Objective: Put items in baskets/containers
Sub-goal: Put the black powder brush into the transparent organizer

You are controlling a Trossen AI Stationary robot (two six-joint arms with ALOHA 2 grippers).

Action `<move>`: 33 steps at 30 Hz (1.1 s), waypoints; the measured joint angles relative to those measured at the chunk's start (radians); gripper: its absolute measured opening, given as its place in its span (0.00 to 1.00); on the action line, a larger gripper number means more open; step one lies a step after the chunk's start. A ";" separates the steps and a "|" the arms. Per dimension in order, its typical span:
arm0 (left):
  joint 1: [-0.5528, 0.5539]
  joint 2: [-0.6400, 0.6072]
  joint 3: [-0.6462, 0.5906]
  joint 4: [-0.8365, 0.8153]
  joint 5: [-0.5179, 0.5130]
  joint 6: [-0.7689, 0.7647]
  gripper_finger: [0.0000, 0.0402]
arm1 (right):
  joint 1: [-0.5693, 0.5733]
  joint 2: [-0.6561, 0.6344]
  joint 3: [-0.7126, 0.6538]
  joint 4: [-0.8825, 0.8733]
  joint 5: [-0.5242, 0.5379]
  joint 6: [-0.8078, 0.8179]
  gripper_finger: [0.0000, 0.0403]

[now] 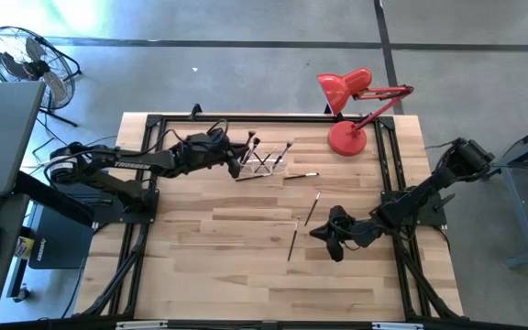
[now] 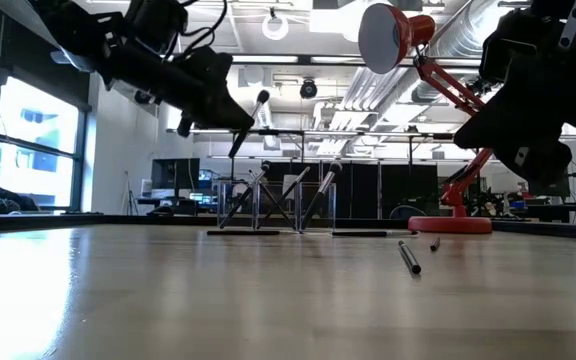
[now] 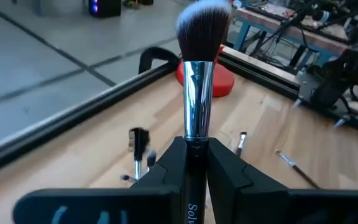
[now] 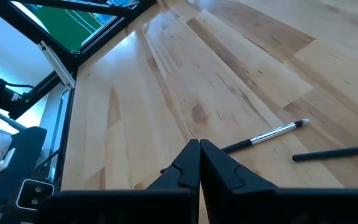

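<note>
Brush (image 3: 199, 81) sat clamped in your left end effector (image 3: 194, 163), upper centre of the high view, beside the clear holder (image 1: 266, 163). Your right end effector (image 4: 199, 165) hung shut and empty over the desk (image 1: 209, 266), lower right.

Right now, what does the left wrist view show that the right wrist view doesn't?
Only the left wrist view shows the left gripper shut on a fluffy brush, with the lamp base beyond. Only the right wrist view shows the right gripper shut and empty above a silver-banded brush. Both show the wooden table with loose brushes.
</note>
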 joint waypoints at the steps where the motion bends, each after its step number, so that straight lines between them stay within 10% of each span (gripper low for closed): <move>1: 0.000 0.000 0.000 0.004 0.000 0.019 0.08 | 0.000 0.000 0.000 0.002 0.000 0.000 0.00; 33: 0.002 0.332 -0.084 0.464 -0.076 0.052 0.08 | 0.000 0.000 0.001 0.014 0.006 0.003 0.00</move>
